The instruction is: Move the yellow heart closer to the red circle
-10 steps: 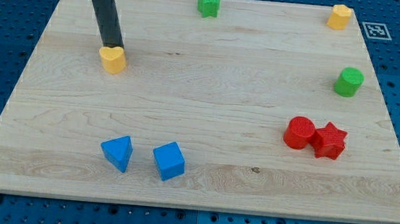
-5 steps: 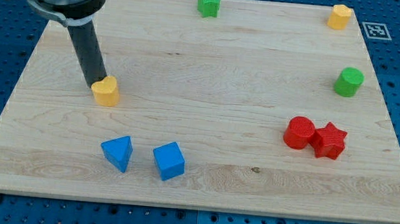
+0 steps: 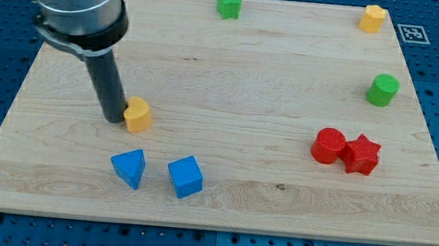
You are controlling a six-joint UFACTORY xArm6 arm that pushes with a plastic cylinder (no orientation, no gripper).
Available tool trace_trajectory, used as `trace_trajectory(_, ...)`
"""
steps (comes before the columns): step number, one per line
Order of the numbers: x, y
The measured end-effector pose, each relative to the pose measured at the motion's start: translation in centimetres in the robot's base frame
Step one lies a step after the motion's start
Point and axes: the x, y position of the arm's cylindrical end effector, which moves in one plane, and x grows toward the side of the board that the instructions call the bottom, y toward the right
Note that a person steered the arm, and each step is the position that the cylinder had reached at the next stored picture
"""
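Note:
The yellow heart lies on the wooden board, left of centre. My tip touches its left side. The red circle sits far off toward the view's right, touching a red star on its right. A wide stretch of board separates the heart from the red circle.
A blue triangle and a blue cube lie just below the heart. A green star sits at the top middle, a yellow block at the top right, a green cylinder at the right.
My tip has moved down and then right, pushing the yellow heart down the board and slightly toward the view's right. The other blocks have not moved.

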Motion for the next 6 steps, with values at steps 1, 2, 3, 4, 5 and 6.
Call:
trace_trajectory(1,0.1,3.0)
trace_trajectory(2,0.1,6.3)
trace_trajectory(3,0.1,10.4)
trace_trajectory(4,0.1,14.5)
trace_trajectory(5,0.2,18.7)
trace_trajectory(6,0.2,23.0)
